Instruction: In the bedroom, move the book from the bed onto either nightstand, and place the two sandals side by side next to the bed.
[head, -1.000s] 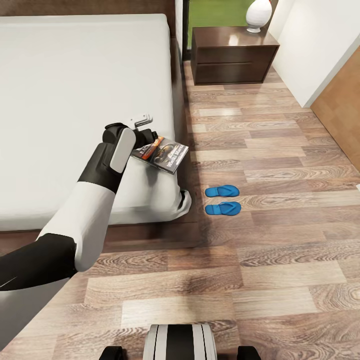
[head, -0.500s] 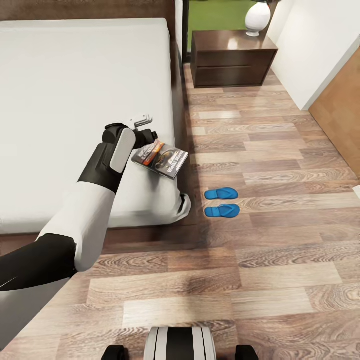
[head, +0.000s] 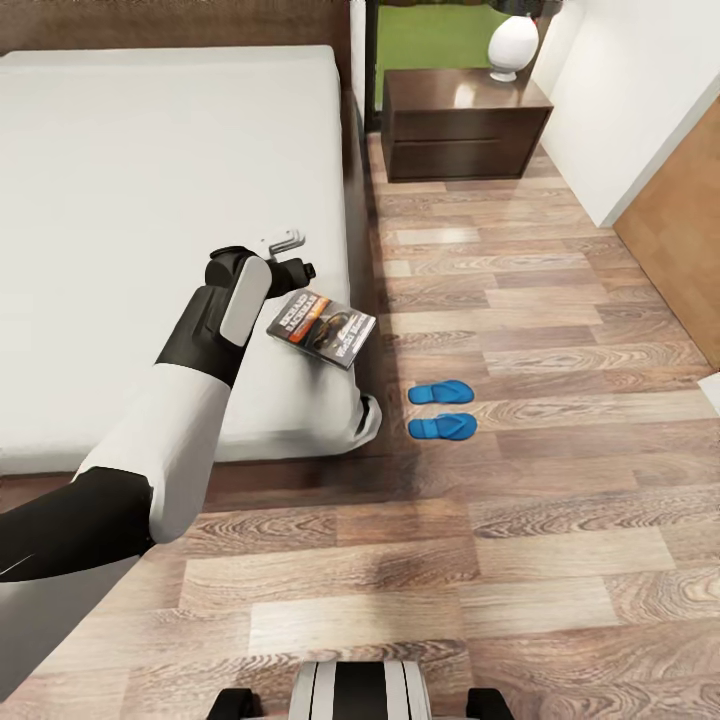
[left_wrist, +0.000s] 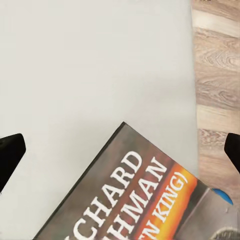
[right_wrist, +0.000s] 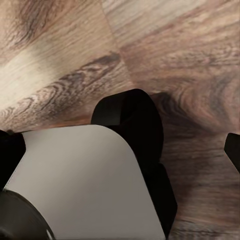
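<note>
the bedroom has a light-brown wood-plank floor (head: 520, 560) and white walls (head: 620, 110). the bed (head: 140, 200) carries a plain pale mattress, and the book (head: 322, 328) sits over its near right corner, beside the left gripper (head: 290, 268); whether the gripper clamps the book or stands wide i cannot tell. the two sandals (head: 441, 409) lie side by side on the floor just beside the bed. a dark nightstand (head: 462, 122) stands by the headboard with a white table lamp (head: 513, 45) on top.
</note>
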